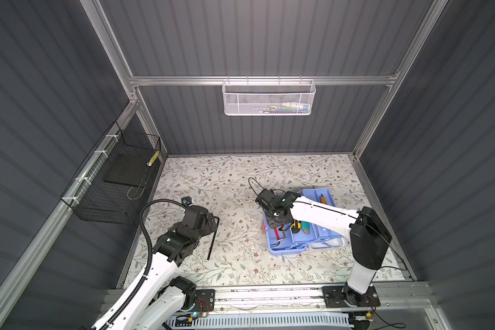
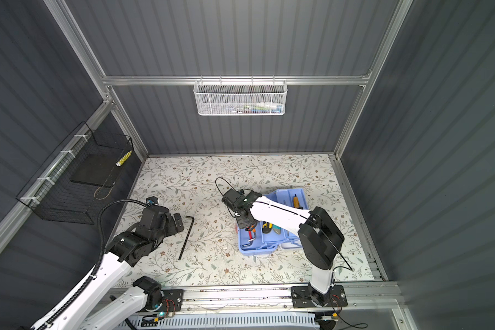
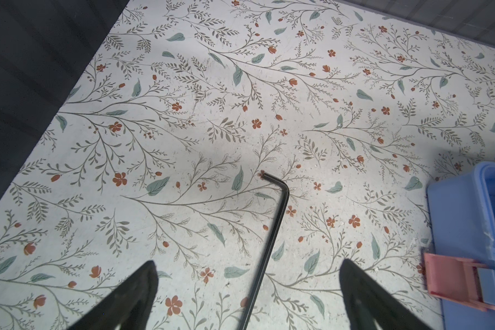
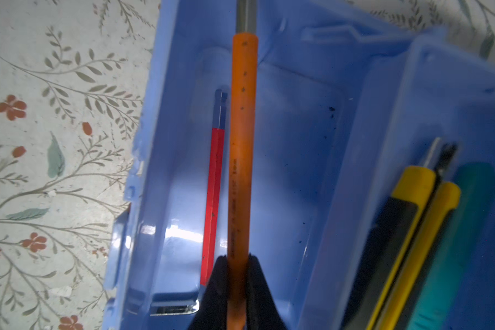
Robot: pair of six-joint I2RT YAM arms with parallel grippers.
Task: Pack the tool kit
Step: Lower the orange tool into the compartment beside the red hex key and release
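1. In both top views the tool kit (image 1: pixel 287 249) stands open on the bench (image 1: pixel 240 177); the right arm (image 1: pixel 320 213) hides some trays.
2. Left wrist view: the left claw (image 3: pixel 249 264) is wide apart over the black hex key (image 3: pixel 275 228), probably to take it; the key's long end is cut off.
3. Right wrist view: the right claw (image 4: pixel 237 261) clamps an orange tool (image 4: pixel 243 143) over the kit, we think to lay it beside the red hex key (image 4: pixel 213 200).
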